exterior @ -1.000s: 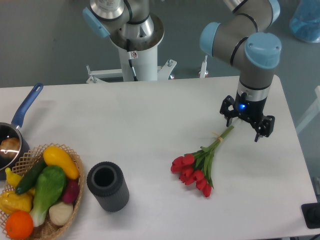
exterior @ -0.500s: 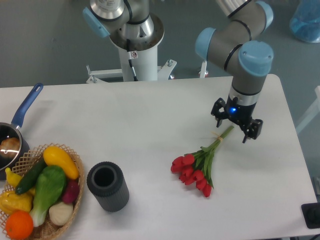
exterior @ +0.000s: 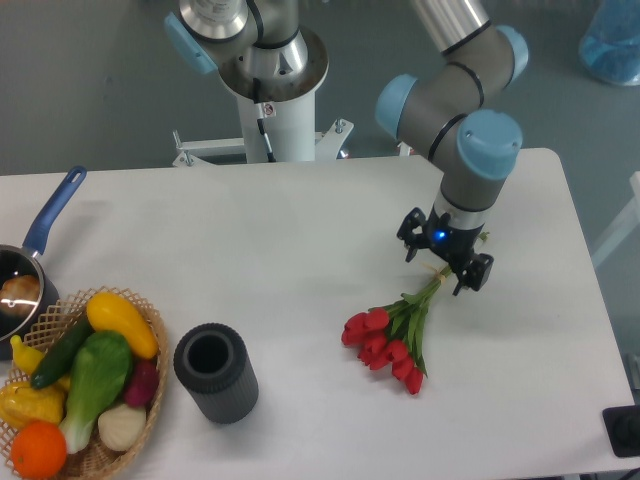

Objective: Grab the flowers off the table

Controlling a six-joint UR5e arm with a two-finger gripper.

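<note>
The flowers (exterior: 392, 338), a small bunch of red tulips with green leaves, lie flat on the white table (exterior: 250, 260), blooms toward the front and stems running up to the right. My gripper (exterior: 441, 266) is open and hangs right over the upper stem end near the pale band, one finger on each side of the stems. The very tip of the stems shows just past the gripper.
A dark grey ribbed cylinder cup (exterior: 215, 372) stands left of the flowers. A wicker basket (exterior: 120, 430) with fake vegetables and fruit sits at the front left. A blue-handled pot (exterior: 30, 260) is at the left edge. The robot base (exterior: 270, 90) stands behind the table.
My gripper has moved left and slightly down along the stems, from the right of the stem tip to directly over the banded part. The flowers have not moved.
</note>
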